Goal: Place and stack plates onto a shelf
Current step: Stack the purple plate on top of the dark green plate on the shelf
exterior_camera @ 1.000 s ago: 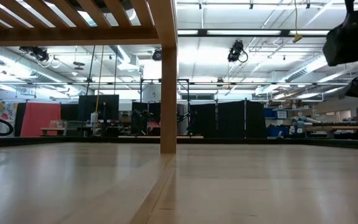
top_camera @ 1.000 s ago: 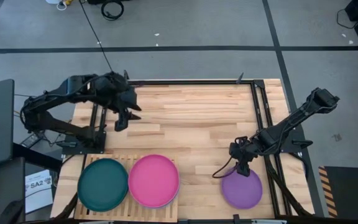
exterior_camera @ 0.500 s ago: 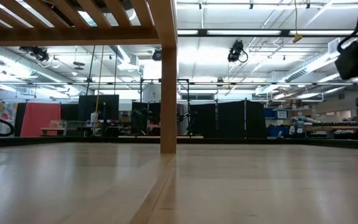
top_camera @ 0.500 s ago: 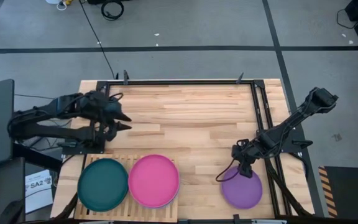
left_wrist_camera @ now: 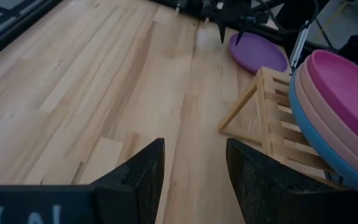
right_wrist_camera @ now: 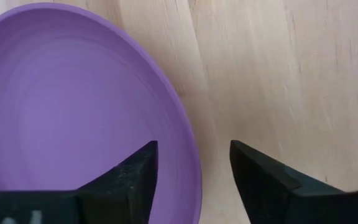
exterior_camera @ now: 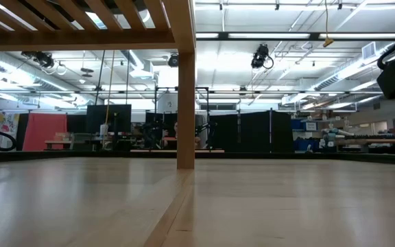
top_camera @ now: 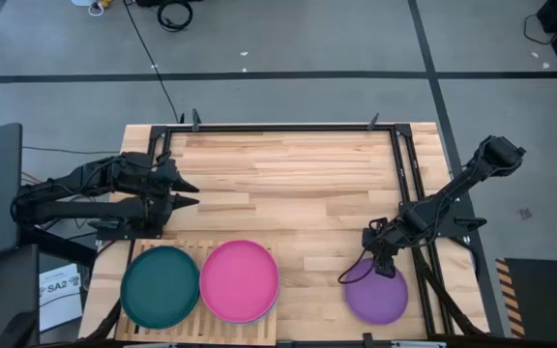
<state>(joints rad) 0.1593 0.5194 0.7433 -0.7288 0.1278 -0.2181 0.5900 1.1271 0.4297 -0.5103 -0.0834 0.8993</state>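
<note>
The purple plate [top_camera: 376,296] lies flat on the tabletop at the near right. My right gripper [top_camera: 382,263] [right_wrist_camera: 194,177] is open and points down at that plate's far rim [right_wrist_camera: 190,149]; one finger is over the plate's inside, the other over the bare wood. The slatted wooden shelf [top_camera: 208,248] stands at the near left. It carries a teal plate [top_camera: 160,287] and a stack topped by a magenta plate [top_camera: 239,280]; salmon and blue plates [left_wrist_camera: 316,134] show under it. My left gripper [top_camera: 184,189] [left_wrist_camera: 194,168] is open and touches nothing, at the table's left beyond the shelf. My right gripper stands from above with its open fingers [right_wrist_camera: 135,177] on either side of the purple plate's far rim [right_wrist_camera: 191,162]. I cannot tell whether they touch it. The plate lies flat on the table.
Bare butcher-block wood [top_camera: 298,184] spreads across the middle and far part of the table. A black metal frame [top_camera: 406,164] runs along the far and right edges. In the low view a shelf leg [exterior_camera: 186,89] stands mid-picture, with slats overhead.
My left arm has drawn back from over the table toward the left edge and sunk lower, its open gripper now slanting down toward the right. My right gripper has edged a little toward the near edge, down at the purple plate's far rim. The plates have stayed put.
</note>
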